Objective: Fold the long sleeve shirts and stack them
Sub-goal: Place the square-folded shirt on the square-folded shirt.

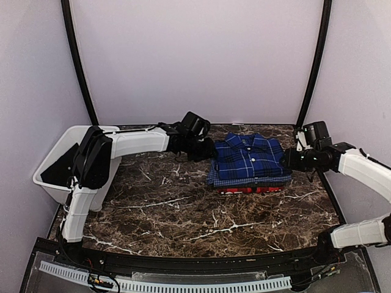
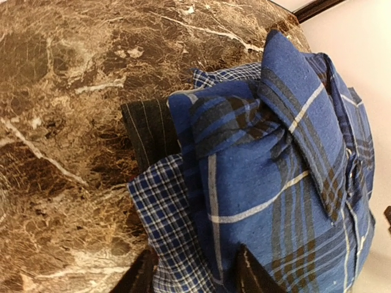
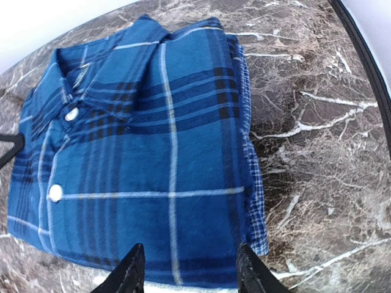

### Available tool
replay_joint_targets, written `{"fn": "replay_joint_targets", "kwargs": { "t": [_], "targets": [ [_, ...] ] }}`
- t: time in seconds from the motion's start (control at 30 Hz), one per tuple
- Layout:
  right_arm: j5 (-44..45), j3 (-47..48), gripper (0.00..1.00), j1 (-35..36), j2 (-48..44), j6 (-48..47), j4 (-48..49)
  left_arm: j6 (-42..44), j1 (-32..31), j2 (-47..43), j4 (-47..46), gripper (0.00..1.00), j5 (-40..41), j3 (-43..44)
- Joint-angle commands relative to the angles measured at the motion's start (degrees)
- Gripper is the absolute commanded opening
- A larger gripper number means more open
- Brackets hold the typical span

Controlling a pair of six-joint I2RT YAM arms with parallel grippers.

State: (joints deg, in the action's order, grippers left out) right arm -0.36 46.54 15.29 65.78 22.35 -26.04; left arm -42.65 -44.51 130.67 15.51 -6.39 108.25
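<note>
folded deep-blue plaid shirt (image 1: 250,155) tops the fine-check shirt (image 1: 235,179) and red shirt (image 1: 250,190), stacked toward 1 o'clock on the marble table (image 1: 183,213). left gripper (image 2: 195,264) at the stack's 9 o'clock and right gripper (image 3: 190,261) at its 3 o'clock, jaws partly spread, holding nothing.
</note>
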Motion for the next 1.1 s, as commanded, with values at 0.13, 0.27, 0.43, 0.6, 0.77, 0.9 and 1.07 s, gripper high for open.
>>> {"fn": "replay_joint_targets", "kwargs": {
  "t": [0.13, 0.27, 0.43, 0.6, 0.77, 0.9, 1.07],
  "targets": [
    [3.92, -2.06, 0.78, 9.00, -6.79, 5.09, -3.85, 4.80, 0.31, -11.19, 2.19, 0.55, 2.39, -3.79],
    [6.56, -1.54, 0.92, 15.27, -6.73, 8.42, -5.48, 5.78, 0.35, -16.74, 0.45, 0.58, 3.73, -9.60],
    [9.54, -1.77, 0.99, 21.75, -7.27, 12.95, -6.66, 6.34, 0.32, -23.91, -2.47, 0.80, 5.56, -18.63],
    [11.63, -3.37, 0.99, 27.55, -6.74, 17.51, -6.62, 6.31, 0.31, -32.26, -4.26, 0.82, 8.13, -27.60],
    [13.40, -4.90, 0.99, 32.55, -3.91, 21.70, -4.88, 5.69, 0.37, -40.02, -5.87, 0.98, 9.26, -34.97],
    [13.73, -6.37, 0.98, 35.04, -1.33, 24.06, -1.51, 4.93, 0.35, -45.38, -6.47, 0.99, 10.35, -40.62],
    [13.61, -7.86, 0.99, 36.61, 3.43, 26.01, 3.59, 4.71, 0.31, -51.60, -5.41, 0.99, 12.18, -45.91]
  ]
}}
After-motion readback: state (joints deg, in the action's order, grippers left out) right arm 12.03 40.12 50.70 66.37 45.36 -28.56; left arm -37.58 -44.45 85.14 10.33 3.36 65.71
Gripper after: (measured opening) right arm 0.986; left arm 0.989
